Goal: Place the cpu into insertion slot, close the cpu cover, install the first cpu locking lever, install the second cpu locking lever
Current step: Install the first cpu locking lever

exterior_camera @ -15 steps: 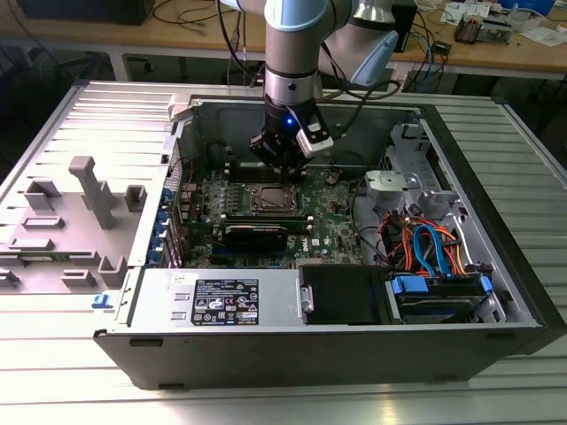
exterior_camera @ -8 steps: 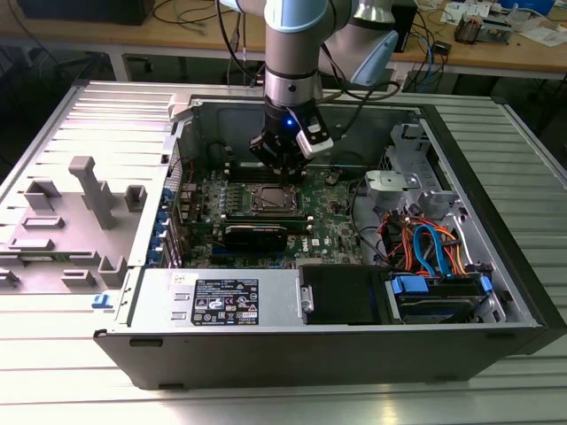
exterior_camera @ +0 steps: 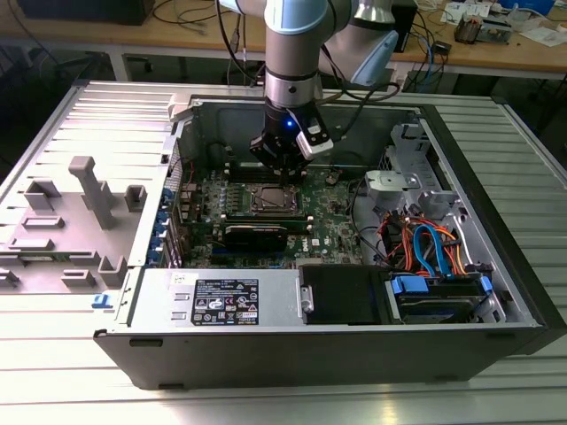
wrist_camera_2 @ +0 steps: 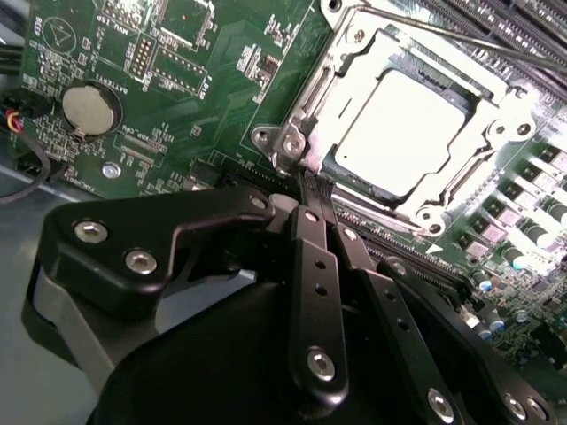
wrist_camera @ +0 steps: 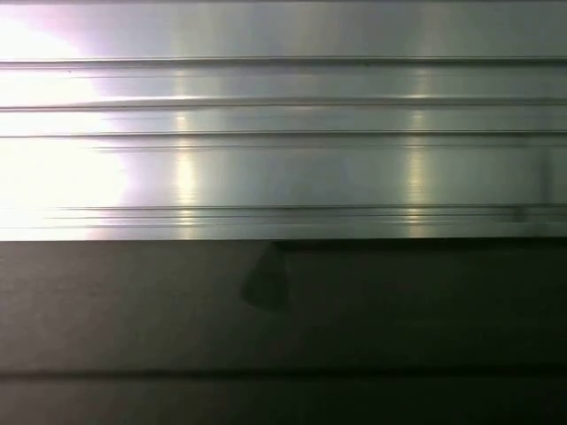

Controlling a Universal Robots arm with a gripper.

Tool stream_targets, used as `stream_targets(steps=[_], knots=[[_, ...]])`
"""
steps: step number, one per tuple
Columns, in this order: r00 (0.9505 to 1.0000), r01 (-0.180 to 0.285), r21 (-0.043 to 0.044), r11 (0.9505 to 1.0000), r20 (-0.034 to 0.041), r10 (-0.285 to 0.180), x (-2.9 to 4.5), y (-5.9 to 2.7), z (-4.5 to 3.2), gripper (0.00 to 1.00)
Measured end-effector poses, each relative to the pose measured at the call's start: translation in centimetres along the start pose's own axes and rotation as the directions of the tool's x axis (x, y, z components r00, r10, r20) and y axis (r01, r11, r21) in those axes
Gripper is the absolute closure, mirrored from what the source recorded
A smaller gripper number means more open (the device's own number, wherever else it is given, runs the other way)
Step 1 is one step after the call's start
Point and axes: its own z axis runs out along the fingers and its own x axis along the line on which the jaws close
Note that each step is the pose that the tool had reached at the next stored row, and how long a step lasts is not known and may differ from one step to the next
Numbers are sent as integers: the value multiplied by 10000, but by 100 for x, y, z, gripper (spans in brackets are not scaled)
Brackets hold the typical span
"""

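The jaws [wrist_camera_2: 312,181] are pinching together, gripping nothing visible, at the cpu cover [wrist_camera_2: 350,57] corner; just beyond them the cpu [wrist_camera_2: 403,119] is sitting seated. Slipping tips risk scraping the board.

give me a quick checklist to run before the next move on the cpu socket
1. cpu seated flat in the insertion slot: ok, silvery top sits level inside the frame.
2. cpu cover down over the chip: ok, the frame lies around it.
3. gripper at the socket's corner: ok, tips converge beside the cover's edge.
4. Locking lever engaged: cannot tell; a thin rod runs along the far side.
5. Memory slots untouched by the gripper: ok.
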Motion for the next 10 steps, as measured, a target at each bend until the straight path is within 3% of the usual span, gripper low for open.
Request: stream_targets(steps=[5,10], knots=[[10000,1,-6,10000,4,-1,-2,5,-11,89],[10000,1,-3,10000,1,-1,-4,-9,-71,89]])
